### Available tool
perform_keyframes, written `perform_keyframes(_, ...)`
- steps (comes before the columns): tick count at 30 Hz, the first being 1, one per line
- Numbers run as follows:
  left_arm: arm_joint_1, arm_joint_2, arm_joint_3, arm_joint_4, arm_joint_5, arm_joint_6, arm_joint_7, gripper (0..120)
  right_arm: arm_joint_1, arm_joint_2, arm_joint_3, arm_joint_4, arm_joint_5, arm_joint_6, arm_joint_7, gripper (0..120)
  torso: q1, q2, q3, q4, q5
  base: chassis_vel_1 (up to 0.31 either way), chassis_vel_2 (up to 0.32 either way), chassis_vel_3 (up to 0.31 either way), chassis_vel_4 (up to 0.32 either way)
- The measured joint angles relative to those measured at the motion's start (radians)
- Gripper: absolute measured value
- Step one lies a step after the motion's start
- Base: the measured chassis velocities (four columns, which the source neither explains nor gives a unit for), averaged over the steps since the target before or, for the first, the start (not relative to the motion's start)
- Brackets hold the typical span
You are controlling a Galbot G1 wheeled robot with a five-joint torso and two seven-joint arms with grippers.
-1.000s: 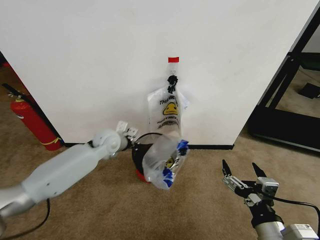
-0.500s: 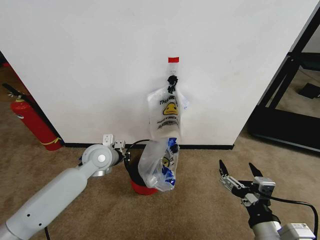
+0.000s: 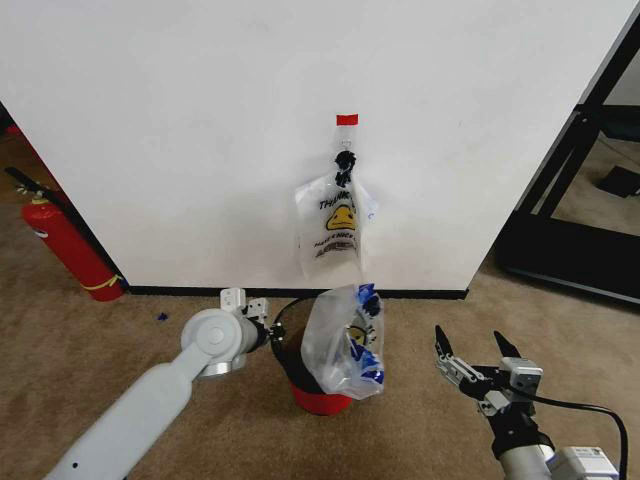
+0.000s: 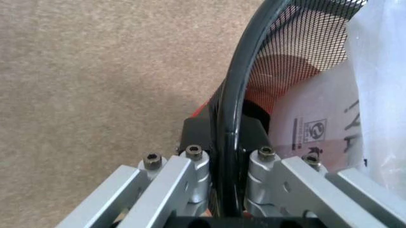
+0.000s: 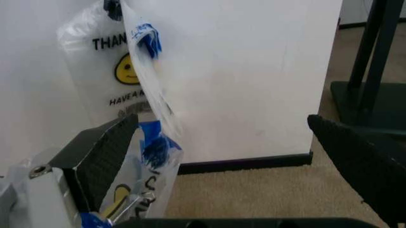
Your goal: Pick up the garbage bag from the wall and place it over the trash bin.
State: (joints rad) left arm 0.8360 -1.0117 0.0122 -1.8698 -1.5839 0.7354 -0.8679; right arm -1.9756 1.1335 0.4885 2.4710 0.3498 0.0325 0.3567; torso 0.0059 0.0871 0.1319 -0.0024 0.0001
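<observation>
At the far left of the head view a tall red fire extinguisher (image 3: 62, 245) leans against the large plain white wall (image 3: 200, 130), standing on tan carpet (image 3: 420, 330). Right of it, the left gripper (image 3: 256, 309) reaches in over the carpet to the small round dark mesh trash bin with black rim and red base (image 3: 318, 396). The left wrist view makes plain what the head view leaves small: the silver fingers (image 4: 190, 178) sit on either side of the bin's black rim, closed down on it, with red base showing through the mesh.

The thin, crinkly translucent-white garbage bag with yellow smiley face and blue patches (image 3: 346, 342) stands draped over the bin's right side, just right of the left gripper and touching the rim; the left wrist view shows its printed plastic (image 4: 330, 123) lying inside the mesh.

Above it on the wall hang a small red tape strip (image 3: 347, 119), a black clip (image 3: 345, 165) and a second smiley "THANK YOU" bag (image 3: 330, 228).

Farther right, the right gripper (image 3: 476, 359) hovers high over the carpet, fingers spread wide and empty, well apart from the bin. Its wrist view looks past the blue-patched bag (image 5: 149, 142) to the wall-hung one (image 5: 104, 66).
</observation>
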Motion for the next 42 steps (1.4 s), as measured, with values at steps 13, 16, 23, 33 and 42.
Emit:
perform_keyframes(13,0.019,-0.017,0.025,0.059,0.178,0.0,0.093,4,-0.012,0.021,-0.016,0.0,-0.02,0.007,-0.001,100,0.0,0.0,0.0,0.0003,0.0002,0.0,0.0,0.0,0.0)
perform_keyframes(16,0.02,-0.039,0.024,0.075,0.193,0.0,0.1,4,-0.013,0.021,-0.018,0.0,-0.022,0.008,-0.001,100,0.0,0.0,0.0,0.0001,-0.0002,0.0,0.0,0.0,0.0)
perform_keyframes(23,0.027,-0.089,0.014,0.113,0.229,0.0,0.12,4,-0.019,0.016,-0.013,0.004,-0.022,0.008,-0.001,100,0.0,0.0,0.0,0.0001,-0.0002,0.0,0.0,0.0,0.0)
perform_keyframes(33,0.056,-0.094,0.003,0.121,0.34,-0.038,0.197,4,-0.025,0.008,-0.006,0.009,-0.017,0.008,-0.001,100,0.0,0.0,0.0,0.0002,-0.0001,0.0,0.0,0.0,0.0)
perform_keyframes(42,0.063,-0.098,-0.007,0.127,0.351,-0.036,0.193,9,-0.026,0.007,-0.008,0.009,-0.016,0.008,-0.002,100,0.0,0.0,0.0,0.0002,-0.0001,0.0,0.0,0.0,0.0)
